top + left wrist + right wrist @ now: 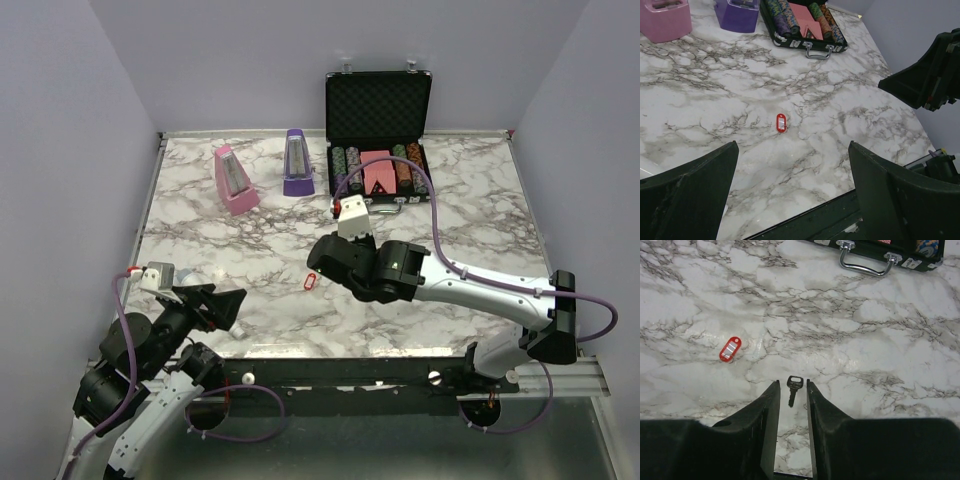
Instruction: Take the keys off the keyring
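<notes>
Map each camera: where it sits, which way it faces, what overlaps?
Top external: above and behind the bases, looking down on the table; left arm and right arm show.
Left wrist: near-left edge, facing across toward the keyring and poker chip case; own open jaws, right arm.
Right wrist: looking down at the key between its parted jaws.
Shared: keyring in all three.

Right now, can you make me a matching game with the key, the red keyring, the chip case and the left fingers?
Things:
1. key
2. keyring
3. chip case
4. left fingers

Places and states:
A. wide open, holding nothing
B. lid up, at the back
C. red, lying by itself
D. between the right fingers

Pairs: 1-D, 2-C, 3-B, 4-A
</notes>
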Motion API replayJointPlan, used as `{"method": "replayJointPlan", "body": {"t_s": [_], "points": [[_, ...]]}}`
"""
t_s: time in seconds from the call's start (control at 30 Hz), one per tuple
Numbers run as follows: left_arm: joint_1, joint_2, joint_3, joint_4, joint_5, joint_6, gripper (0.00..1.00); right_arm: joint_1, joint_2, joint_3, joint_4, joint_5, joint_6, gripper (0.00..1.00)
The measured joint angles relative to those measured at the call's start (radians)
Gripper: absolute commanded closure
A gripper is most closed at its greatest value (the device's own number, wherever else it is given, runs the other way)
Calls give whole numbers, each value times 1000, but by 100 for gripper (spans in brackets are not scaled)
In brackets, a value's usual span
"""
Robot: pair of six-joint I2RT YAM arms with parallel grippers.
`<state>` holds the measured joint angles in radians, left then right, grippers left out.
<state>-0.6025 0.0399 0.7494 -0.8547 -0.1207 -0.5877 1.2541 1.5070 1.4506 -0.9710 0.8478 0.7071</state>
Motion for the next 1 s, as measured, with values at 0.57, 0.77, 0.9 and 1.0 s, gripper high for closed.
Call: {"method": "replayJointPlan", "body": {"t_s": [0.57,0.77,0.9,1.0], "points": [[-2,0,0,0,0,0,1,-25,-12,-1,34,-57,-13,0],[-2,0,0,0,0,0,1,-31,-68,-45,74,-90,-20,0],[-2,0,0,0,0,0,1,-32,-117,-73,88,-106,-18,0],[-2,0,0,0,0,0,1,-32,-163,-93,91,-114,-12,0]]}}
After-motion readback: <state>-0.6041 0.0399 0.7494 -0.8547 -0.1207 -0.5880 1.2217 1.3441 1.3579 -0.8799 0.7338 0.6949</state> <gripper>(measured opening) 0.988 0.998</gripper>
